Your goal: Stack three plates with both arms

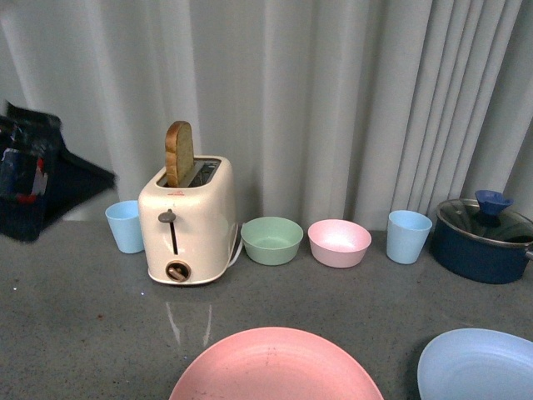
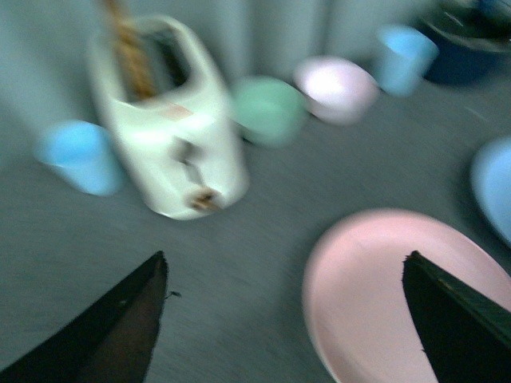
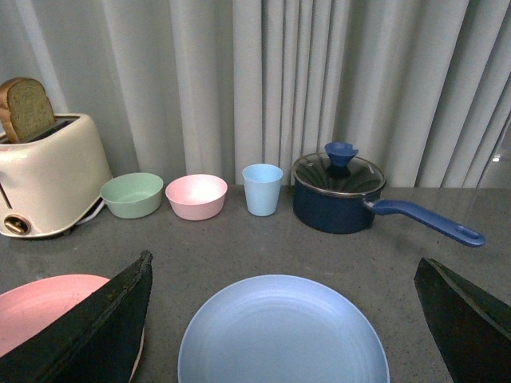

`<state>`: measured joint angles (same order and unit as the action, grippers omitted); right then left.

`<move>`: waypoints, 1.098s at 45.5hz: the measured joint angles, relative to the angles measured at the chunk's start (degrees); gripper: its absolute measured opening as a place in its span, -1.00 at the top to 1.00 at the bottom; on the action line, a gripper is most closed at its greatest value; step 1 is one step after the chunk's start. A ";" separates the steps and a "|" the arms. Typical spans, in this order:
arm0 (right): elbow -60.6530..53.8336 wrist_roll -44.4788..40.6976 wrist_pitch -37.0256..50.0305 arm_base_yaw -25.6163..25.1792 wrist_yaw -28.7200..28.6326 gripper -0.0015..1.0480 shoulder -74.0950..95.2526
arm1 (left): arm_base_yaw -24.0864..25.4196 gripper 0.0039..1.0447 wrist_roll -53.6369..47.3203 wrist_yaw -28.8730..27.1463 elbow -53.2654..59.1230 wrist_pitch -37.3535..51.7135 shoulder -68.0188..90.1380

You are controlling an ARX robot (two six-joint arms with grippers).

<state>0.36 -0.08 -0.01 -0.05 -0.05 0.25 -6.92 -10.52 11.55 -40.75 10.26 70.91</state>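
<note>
Front view: the pink plate (image 1: 275,367) sits at bottom centre and the blue plate (image 1: 479,367) at bottom right; no cream plate shows, and an arm shows at the left edge.

Left wrist view, blurred: the left gripper (image 2: 283,257) is spread wide and empty, near the pink plate. It should probably settle first.

Right wrist view: the right gripper (image 3: 283,262) is wide and empty, facing the blue plate. Pinching its near rim and lifting level looks best.

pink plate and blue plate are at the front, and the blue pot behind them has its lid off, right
Not quite: the pot has its lid on, as the right wrist view shows plainly. The pink plate and blue plate do lie at the front, with the pot behind them.
</note>
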 joint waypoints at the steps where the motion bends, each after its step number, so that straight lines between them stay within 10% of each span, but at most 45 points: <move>1: 0.00 0.00 0.00 0.00 0.00 -0.86 0.00 | -0.02 -0.59 1.66 -4.13 2.62 5.20 -1.51; 7: 0.00 0.00 0.00 0.00 0.04 -0.86 0.00 | 1.36 -0.22 7.04 -15.50 14.95 22.91 -10.21; 21: 0.00 0.00 0.00 0.00 0.00 -0.86 0.00 | 6.82 0.92 9.92 -11.50 29.00 25.70 -22.40; 50: 0.00 0.00 0.00 0.00 0.00 -0.86 0.00 | 6.82 0.94 10.40 -11.54 38.01 16.39 -41.13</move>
<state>0.36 -0.08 -0.01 -0.05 -0.05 0.25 -0.10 -0.12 0.01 -2.74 26.65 29.78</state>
